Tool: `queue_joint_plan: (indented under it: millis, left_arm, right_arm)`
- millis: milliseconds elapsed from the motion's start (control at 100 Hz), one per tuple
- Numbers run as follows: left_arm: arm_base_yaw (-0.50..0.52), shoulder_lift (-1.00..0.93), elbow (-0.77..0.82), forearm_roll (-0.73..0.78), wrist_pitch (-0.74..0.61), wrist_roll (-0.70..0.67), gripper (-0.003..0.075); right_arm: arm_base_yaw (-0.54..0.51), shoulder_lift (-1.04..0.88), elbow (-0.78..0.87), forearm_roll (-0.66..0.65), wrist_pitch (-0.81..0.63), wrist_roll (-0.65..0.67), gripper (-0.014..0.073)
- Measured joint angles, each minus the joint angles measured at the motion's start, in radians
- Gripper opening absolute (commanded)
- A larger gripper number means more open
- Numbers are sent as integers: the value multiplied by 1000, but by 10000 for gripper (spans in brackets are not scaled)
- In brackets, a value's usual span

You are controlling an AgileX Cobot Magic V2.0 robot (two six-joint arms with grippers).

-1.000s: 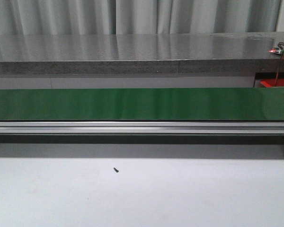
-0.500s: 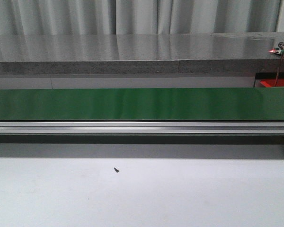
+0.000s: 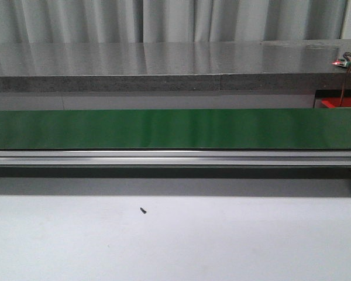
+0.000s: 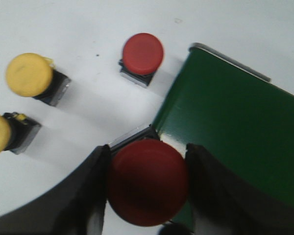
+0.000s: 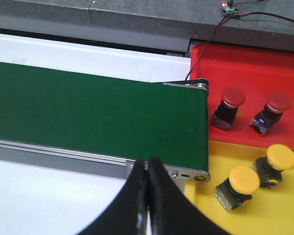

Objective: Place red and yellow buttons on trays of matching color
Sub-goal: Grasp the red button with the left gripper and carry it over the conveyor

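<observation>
Clamped between left gripper [image 4: 147,196] fingers sits red button [image 4: 148,181].

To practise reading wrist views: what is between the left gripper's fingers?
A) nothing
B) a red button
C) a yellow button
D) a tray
B: in the left wrist view, a red button sits between the left gripper's fingers, beside the green belt.

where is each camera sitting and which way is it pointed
Front: faces forward over the white table at the green belt; no arm shows.
Left wrist: looks down past the left gripper, shut on a red button, at the belt's end.
Right wrist: looks over the shut right gripper at the red tray and yellow tray.
All three share the belt.
</observation>
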Motion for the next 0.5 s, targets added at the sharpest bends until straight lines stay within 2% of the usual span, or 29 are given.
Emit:
queue_joint_plan:
  millis: [170, 340, 410, 500]
  left_arm:
    - [-69, 21, 0, -2, 4, 4, 225]
    - [-95, 42, 0, 0, 6, 4, 229]
    - [-95, 42, 0, 0, 6, 5, 268]
    - [-95, 42, 0, 0, 6, 15, 383]
  right_arm:
    - [0, 0, 0, 0, 0, 0, -67]
    - [0, 0, 0, 0, 0, 0, -67]
    - [0, 0, 0, 0, 0, 0, -67]
    - [0, 0, 0, 0, 0, 0, -67]
